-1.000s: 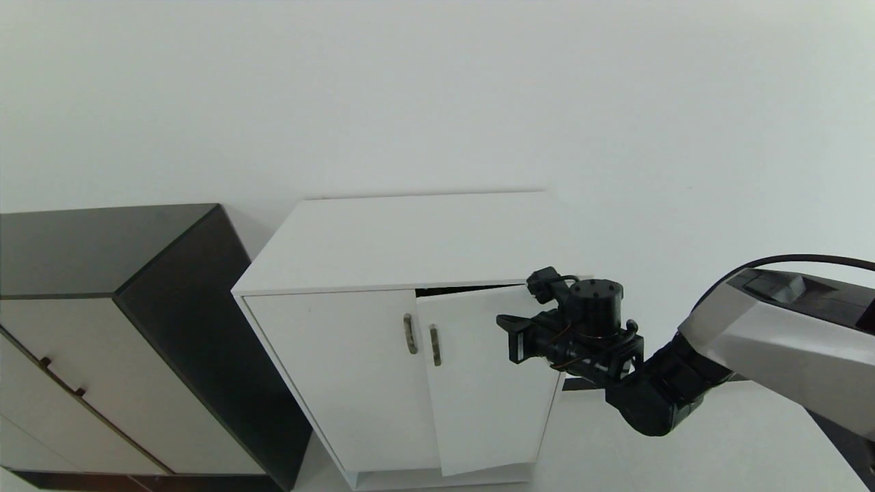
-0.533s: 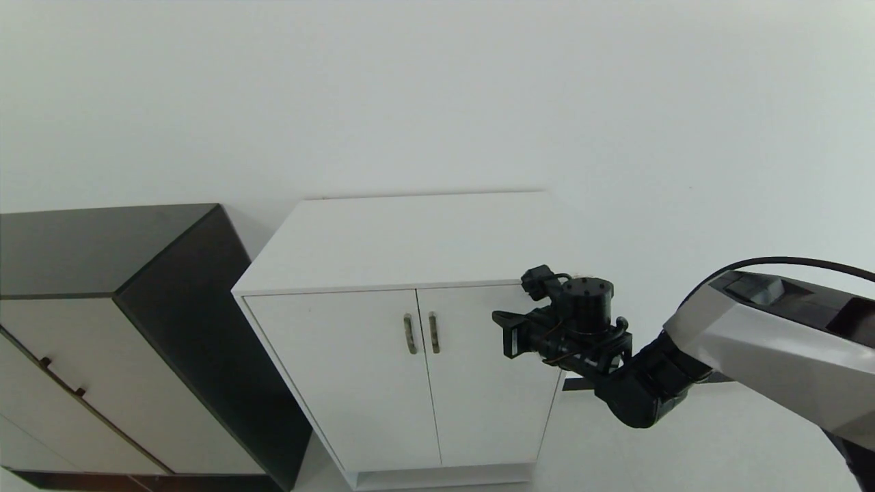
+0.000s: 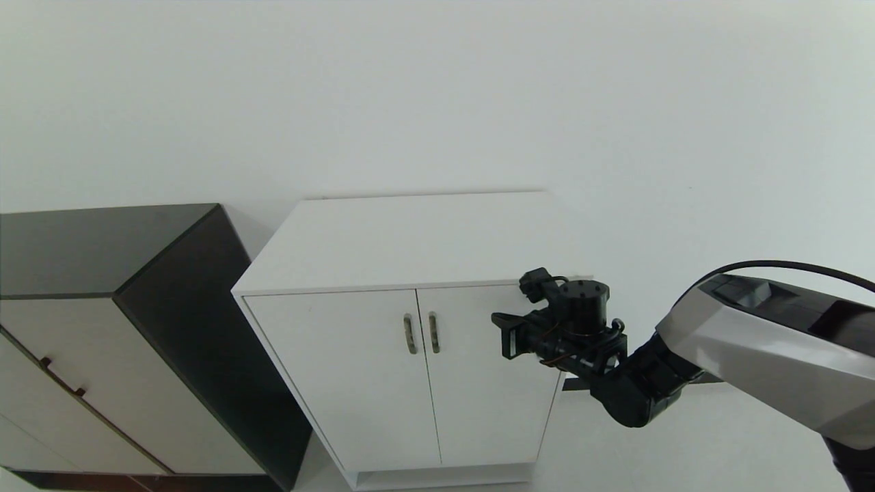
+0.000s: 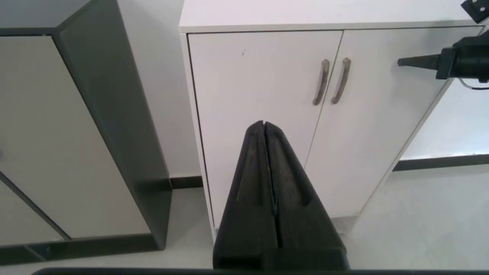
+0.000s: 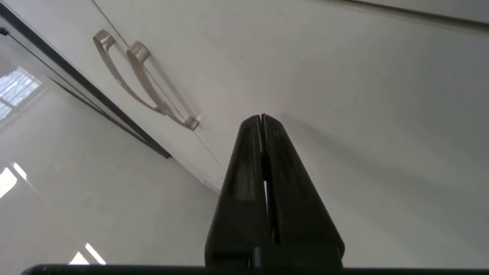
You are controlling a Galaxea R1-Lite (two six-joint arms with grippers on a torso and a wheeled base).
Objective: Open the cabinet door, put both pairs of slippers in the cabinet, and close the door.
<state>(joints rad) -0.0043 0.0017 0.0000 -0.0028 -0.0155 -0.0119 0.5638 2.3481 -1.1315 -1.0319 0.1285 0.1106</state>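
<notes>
Head view, from the left: dark cabinet (image 3: 184,321) with pale fronts against the wall, just beside the white cabinet (image 3: 410,236).

Left wrist view: left gripper (image 4: 263,128) held low and level, well apart from the white cabinet. Aimed toward the lower part of the left door (image 4: 260,84). Fingers (image 4: 248,176) pressed flat together along a thin seam, gripping nothing.

Both doors shut and flush with the cabinet's front, so contents hidden. Left handle (image 3: 409,333) and right handle (image 3: 433,332), curved metal, upright and side by side at the doors' meeting edges, near the cabinet's top edge. Right door (image 3: 489,410) closed, in line with its neighbour.

Further right: right arm bent in from the right edge of the head view, forearm rising toward the cabinet's upper right corner. Right gripper (image 3: 504,336) pointing leftward across the upper part of the right door, well short of the handles. Fingers there closed tight on each other, empty.

Right wrist view: fingertips (image 5: 250,137) very close to the door's white face; contact or small gap, cannot tell.

Pale floor (image 3: 683,451) beneath the cabinet's right side.
</notes>
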